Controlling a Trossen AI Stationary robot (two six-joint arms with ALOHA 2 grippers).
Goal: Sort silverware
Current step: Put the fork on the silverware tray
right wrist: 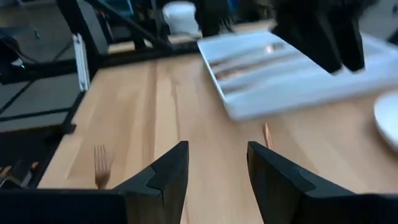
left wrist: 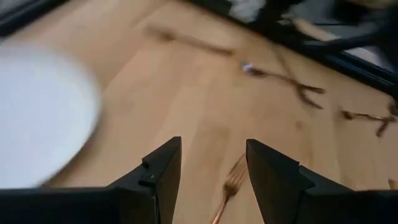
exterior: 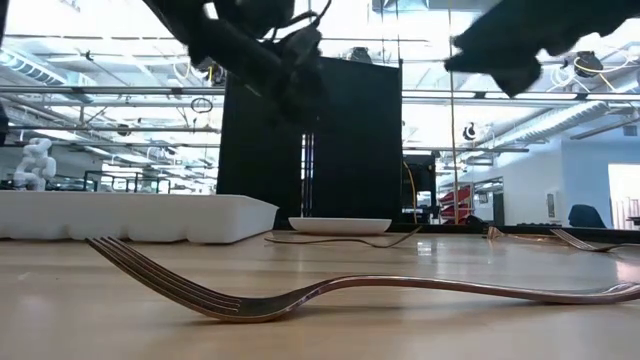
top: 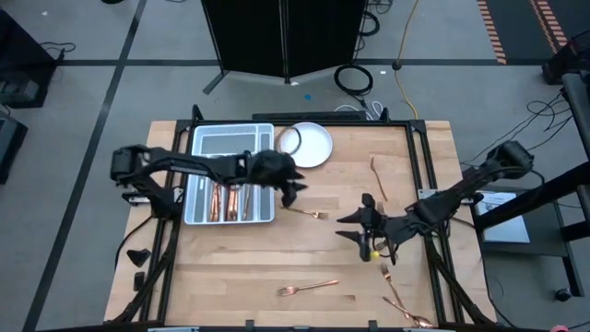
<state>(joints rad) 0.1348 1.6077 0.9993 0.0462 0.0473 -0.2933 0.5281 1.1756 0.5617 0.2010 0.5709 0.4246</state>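
Note:
Copper silverware lies scattered on the wooden table. One fork [top: 307, 213] lies flat just right of the grey tray [top: 205, 138], which holds several copper pieces [top: 230, 199]. My left gripper [top: 293, 189] hovers open high above the table near this fork; its tines [left wrist: 230, 185] show between the fingers in the left wrist view. My right gripper [top: 353, 228] is open above the table's middle right, pointing toward the tray [right wrist: 292, 87]. Another fork [top: 307, 288] lies near the near edge and fills the low view's foreground [exterior: 350, 292].
A white round plate [top: 313, 145] sits right of the tray's far end. More copper pieces lie at the right: one [top: 378, 180] by the right frame, a fork [top: 385, 274] and another piece [top: 406, 309] near the near right corner. Bare wood lies at the near left.

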